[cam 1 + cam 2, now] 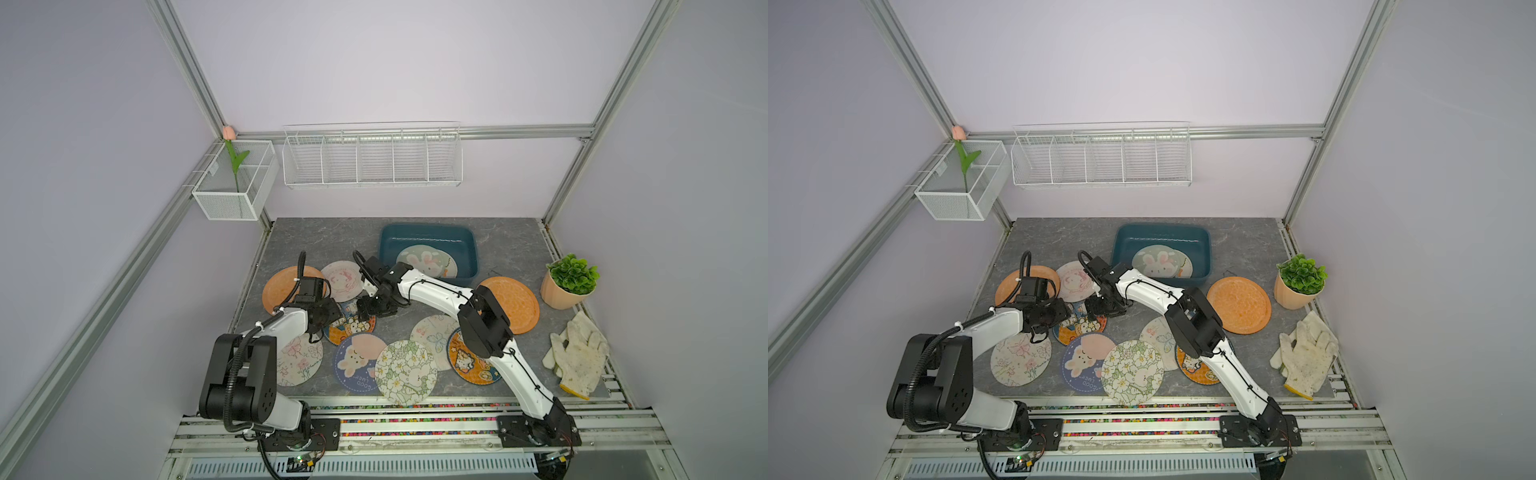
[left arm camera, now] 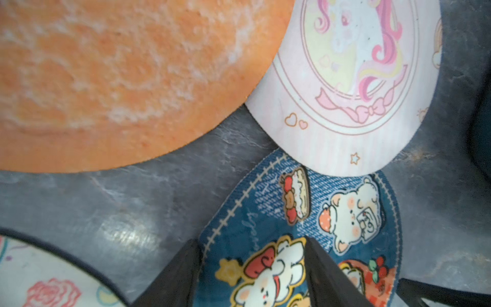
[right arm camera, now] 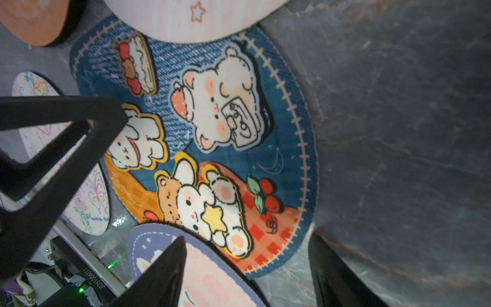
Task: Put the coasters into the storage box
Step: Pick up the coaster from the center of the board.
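Observation:
The teal storage box (image 1: 467,249) stands at the back of the table with a bunny coaster (image 1: 426,261) lying in it. Several coasters lie spread and overlapping in front of it. My left gripper (image 2: 252,255) is open low over a blue bear-print coaster (image 2: 265,212), one finger at its rim and one over its print. My right gripper (image 3: 247,263) is open too, above the same blue coaster's (image 3: 212,133) opposite edge and a purple bunny coaster (image 3: 212,279). In both top views the two grippers (image 1: 338,322) (image 1: 365,309) face each other across this coaster (image 1: 1081,326).
A pink unicorn coaster (image 1: 343,280) overlaps the blue one; orange coasters lie at the left (image 1: 282,291) and right (image 1: 513,303). A potted plant (image 1: 569,282) and work gloves (image 1: 579,359) sit at the right edge. A wire rack (image 1: 372,158) and mesh basket (image 1: 235,180) hang behind.

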